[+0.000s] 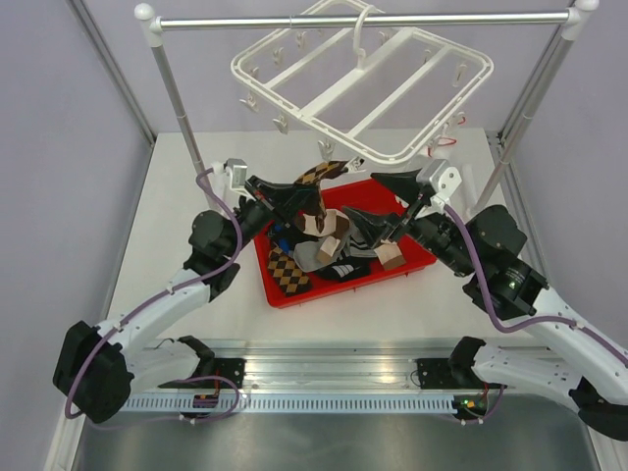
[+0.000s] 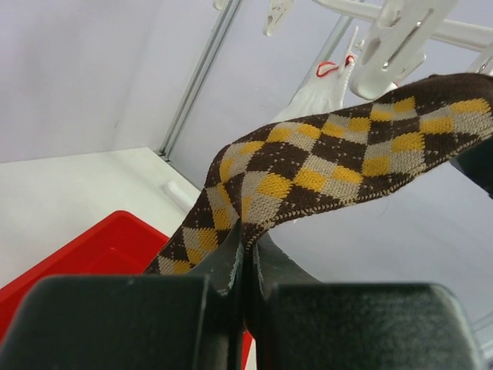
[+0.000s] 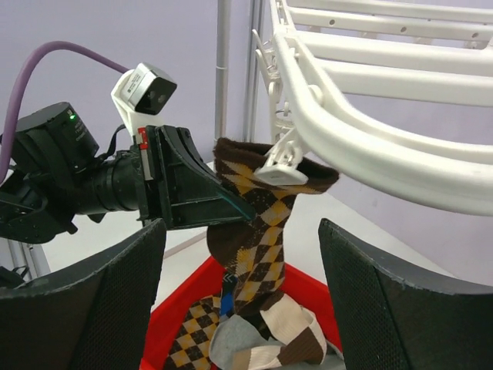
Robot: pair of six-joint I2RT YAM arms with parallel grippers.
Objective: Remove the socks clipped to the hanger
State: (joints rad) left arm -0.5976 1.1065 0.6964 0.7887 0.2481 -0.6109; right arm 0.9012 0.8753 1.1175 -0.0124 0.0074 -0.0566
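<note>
We see the left pincer (image 2: 245,258) pressed together on the brown-and-mustard argyle sock (image 2: 323,166), pinching it partway along its length. The sock's top end is caught in a white clip (image 3: 281,162) on the near edge of the hanger (image 1: 392,88), which hangs tilted from a silver rail (image 1: 363,20). Below the clip, the sock hangs down toward the red tray (image 1: 278,291), where other socks (image 1: 339,250) lie in a heap: another argyle one, a brown-and-cream one and a grey one. The right pincer (image 3: 243,231) stands spread wide, facing the clipped sock. Its fingers sit to either side and touch nothing that we can make out.
</note>
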